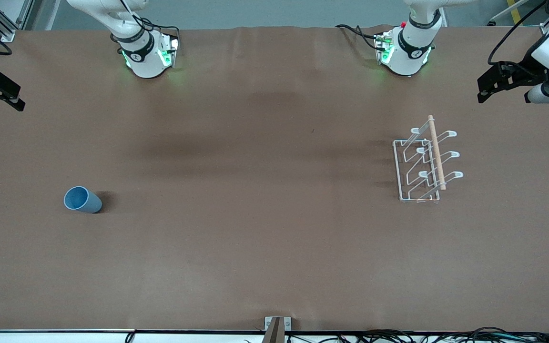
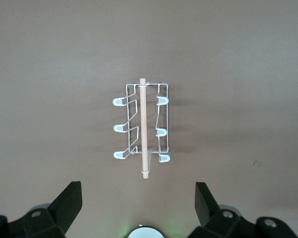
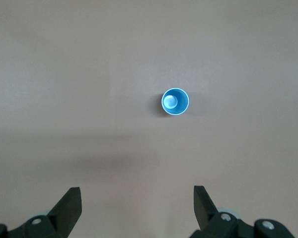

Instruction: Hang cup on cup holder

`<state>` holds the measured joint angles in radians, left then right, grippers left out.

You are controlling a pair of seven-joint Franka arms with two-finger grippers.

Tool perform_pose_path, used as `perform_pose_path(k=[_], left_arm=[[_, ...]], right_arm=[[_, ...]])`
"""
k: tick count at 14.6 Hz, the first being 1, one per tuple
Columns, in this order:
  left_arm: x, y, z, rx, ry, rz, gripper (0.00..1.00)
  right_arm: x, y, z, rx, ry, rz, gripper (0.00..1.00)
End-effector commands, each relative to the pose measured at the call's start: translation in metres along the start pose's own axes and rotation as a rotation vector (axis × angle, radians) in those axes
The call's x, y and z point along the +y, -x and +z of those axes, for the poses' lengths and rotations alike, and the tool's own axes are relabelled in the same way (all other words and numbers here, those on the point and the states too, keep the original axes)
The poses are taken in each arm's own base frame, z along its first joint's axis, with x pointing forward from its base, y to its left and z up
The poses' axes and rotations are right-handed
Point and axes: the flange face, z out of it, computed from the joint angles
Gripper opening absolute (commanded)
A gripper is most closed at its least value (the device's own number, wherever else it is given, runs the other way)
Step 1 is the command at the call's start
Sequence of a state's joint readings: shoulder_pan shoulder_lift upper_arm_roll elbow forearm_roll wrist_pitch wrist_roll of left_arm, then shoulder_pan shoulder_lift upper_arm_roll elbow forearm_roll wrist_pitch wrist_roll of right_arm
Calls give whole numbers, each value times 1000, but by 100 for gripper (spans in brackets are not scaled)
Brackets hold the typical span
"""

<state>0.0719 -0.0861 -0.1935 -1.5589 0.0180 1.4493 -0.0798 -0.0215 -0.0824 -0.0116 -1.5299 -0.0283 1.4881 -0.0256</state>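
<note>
I see even, bright overhead light; the cup casts a soft shadow; green glows mark both arm bases.

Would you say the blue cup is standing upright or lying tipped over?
Upright: the right wrist view looks straight down into the cup, showing its round rim and inside bottom.

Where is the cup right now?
The cup stands upright on the table toward the right arm's end, apart from the cup holder.

Cup well apart from cup holder
</note>
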Motion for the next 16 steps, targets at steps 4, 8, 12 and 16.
perform_pose_path(k=[4,8,12,16], left_arm=[[-2,-2,-5,-6,3,0,100],[-3,-4,-2,-12,4,0,100],[-3,-5,-1,-15,4,3,100],[-2,-6,1,-19,14,6,100]], right_arm=[[1,-8,9,-17,-14,-1,99],[-1,-7,13,-31,-22,1,99],[-1,-8,14,-24,-57,5,99],[10,-13,18,-10,-51,15,99]])
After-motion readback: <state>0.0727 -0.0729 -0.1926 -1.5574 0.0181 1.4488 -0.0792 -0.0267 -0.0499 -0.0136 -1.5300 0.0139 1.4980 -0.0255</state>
